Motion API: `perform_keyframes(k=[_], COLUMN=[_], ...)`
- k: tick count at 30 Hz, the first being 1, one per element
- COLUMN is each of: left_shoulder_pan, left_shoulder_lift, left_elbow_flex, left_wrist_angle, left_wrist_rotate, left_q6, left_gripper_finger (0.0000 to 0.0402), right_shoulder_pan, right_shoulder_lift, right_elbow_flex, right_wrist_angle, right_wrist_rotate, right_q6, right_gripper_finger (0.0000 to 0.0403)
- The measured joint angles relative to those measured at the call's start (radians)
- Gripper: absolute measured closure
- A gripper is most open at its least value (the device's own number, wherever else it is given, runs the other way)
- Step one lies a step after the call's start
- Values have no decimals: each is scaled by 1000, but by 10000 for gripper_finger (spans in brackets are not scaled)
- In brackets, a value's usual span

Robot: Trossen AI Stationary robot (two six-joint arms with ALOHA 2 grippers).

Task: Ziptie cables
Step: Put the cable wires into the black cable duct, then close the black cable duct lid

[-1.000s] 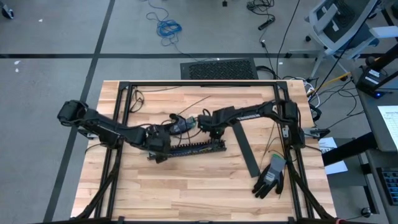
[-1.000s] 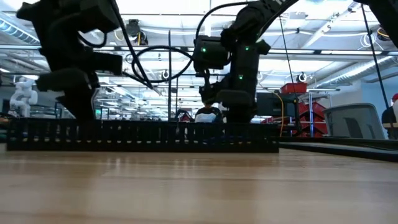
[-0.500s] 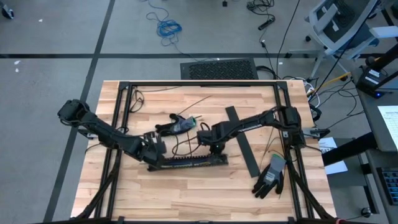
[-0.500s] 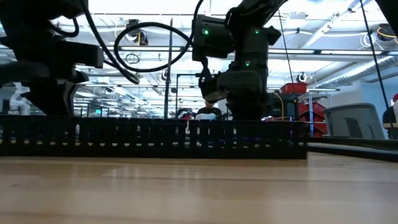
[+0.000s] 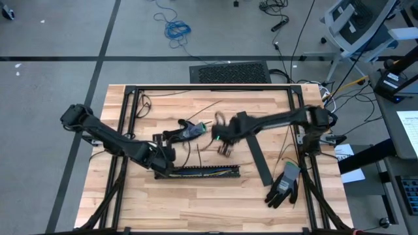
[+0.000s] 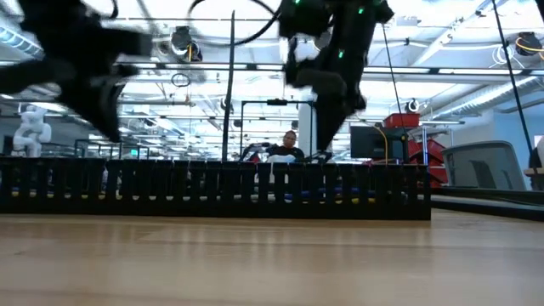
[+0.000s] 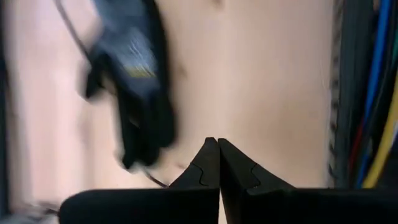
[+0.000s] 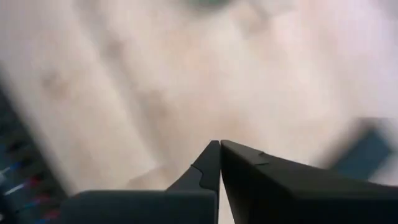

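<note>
The cables (image 7: 373, 93) lie in the duct (image 5: 199, 172) near the counter's (image 5: 196, 202) middle. Left tool (image 5: 163, 156) clenched empty at the duct's left end; right tool (image 5: 222, 138) clenched empty above its right part. A tie is already on the duct, its tail standing up.

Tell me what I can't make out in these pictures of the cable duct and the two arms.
- Cables: the left wrist view cuts them off at the edge; in the high view they are too small inside the black slotted duct; in the low view the duct's wall hides them.
- Right pincer: motion-blurred in the high view.
- Left pincer: shut in its wrist view, blurred in the low view.
- Zip tie: only its tail can be made out, standing up from the duct.
</note>
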Motion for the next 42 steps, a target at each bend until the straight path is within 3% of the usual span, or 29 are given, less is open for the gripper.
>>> perform_keyframes(k=[3, 6, 11, 14, 18, 24, 30, 35, 38, 42], left_shoulder_pan=[13, 42, 139, 239, 375, 496, 547, 596, 623, 641], left_shoulder_lift=[-33, -101, -263, -336, -379, -391, -383, -384, -383, -384], left_elbow_flex=[68, 113, 122, 120, 121, 121, 121, 121, 121, 121], left_wrist_angle=[-17, 21, 276, 435, 527, 517, 497, 478, 432, 409], left_wrist_rotate=[-98, -205, -299, -257, -156, -66, 0, 40, 73, 109], left_q6=[83, 142, 314, 418, 451, 359, 346, 370, 371, 372], left_gripper_finger=[402, 402, 402, 402, 402, 402, 402, 402, 402, 402], right_shoulder_pan=[-51, -79, -84, -79, -91, -157, -252, -310, -320, -327], right_shoulder_lift=[-121, -240, -388, -431, -451, -443, -444, -378, -303, -221], right_elbow_flex=[2, 2, 2, -26, -159, -379, -426, -444, -442, -420], right_wrist_angle=[-72, -136, -202, -215, -121, 154, 192, 201, 222, 226], right_wrist_rotate=[119, 163, 167, 177, 175, 57, 52, -3, -70, -78], right_q6=[18, 49, 95, 111, 170, 286, 342, 397, 411, 468], right_gripper_finger=[403, 403, 388, 360, 298, 183, 99, 65, 60, 59])
